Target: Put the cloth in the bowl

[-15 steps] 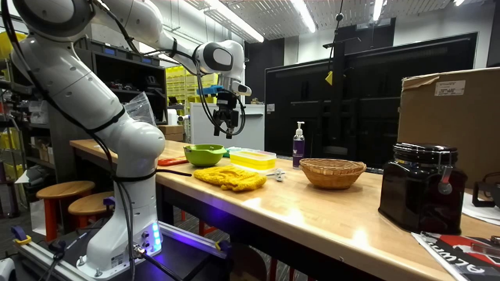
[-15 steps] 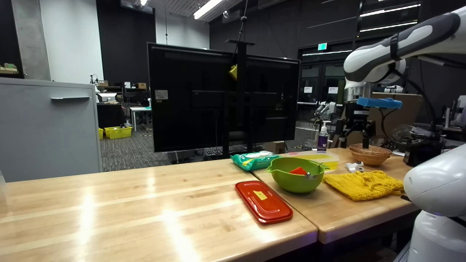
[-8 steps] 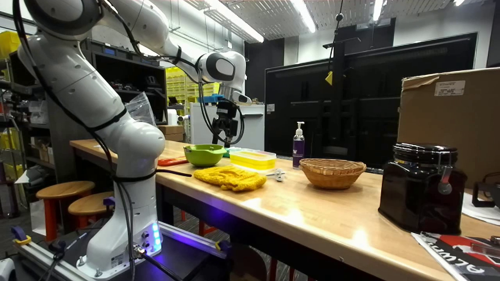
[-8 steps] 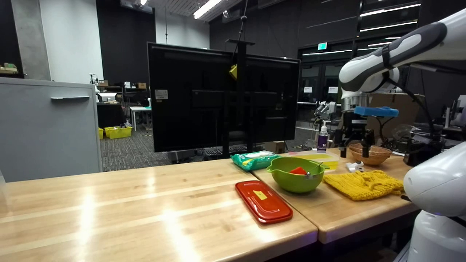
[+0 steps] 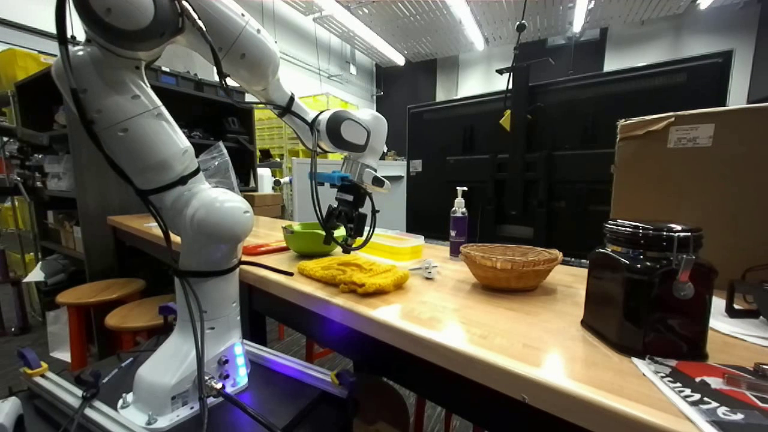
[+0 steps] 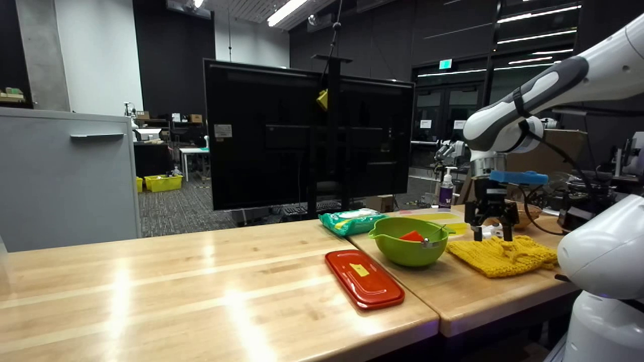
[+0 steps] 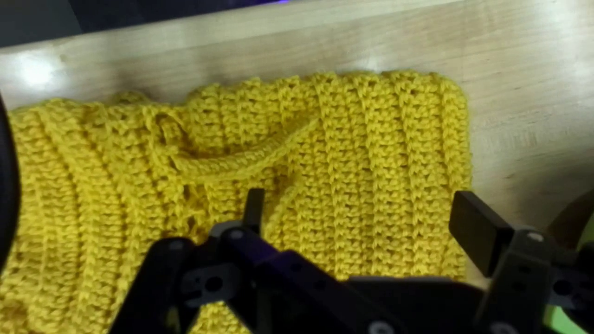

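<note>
A yellow knitted cloth [image 7: 380, 162] lies on a wooden table [image 5: 480, 318], just beside a green bowl [image 6: 410, 251].
From where I stand, the cloth looks thick and ribbed, its stitches set in close raised rows. The end nearest the bowl is fairly flat, with a rounded corner; toward the middle the fabric puckers into a curved ridge, with small gaps in the stitching beside it. It lies near the table's edge; the bowl has a red thing [image 6: 412, 236] in it. The black pincer [image 7: 357, 213] hangs over the cloth, its two fingers spread well apart and gripping nothing.
</note>
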